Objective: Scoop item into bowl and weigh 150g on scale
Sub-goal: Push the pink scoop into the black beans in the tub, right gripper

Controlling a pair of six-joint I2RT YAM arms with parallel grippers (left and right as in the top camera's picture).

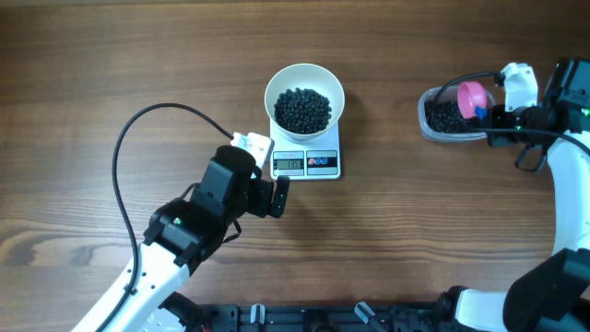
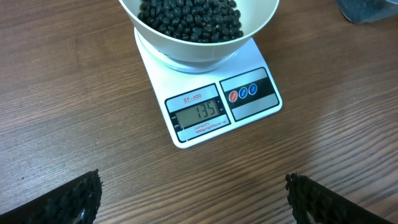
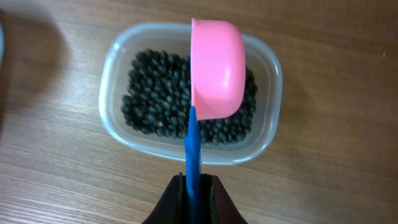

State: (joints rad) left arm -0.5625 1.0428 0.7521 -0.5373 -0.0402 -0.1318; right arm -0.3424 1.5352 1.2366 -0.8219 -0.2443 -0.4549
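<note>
The white bowl holds a heap of black beans and stands on the white scale. In the left wrist view the scale's display reads 135. My left gripper hovers open just in front of the scale, jaws wide with bare table between them. At the right, my right gripper is shut on the blue handle of a pink scoop. The scoop hangs over the clear tub of beans, its rounded outside towards the camera.
The left arm's black cable loops over the wooden table at the left. The clear tub sits at the far right, a hand's width from the bowl. Arm bases line the front edge.
</note>
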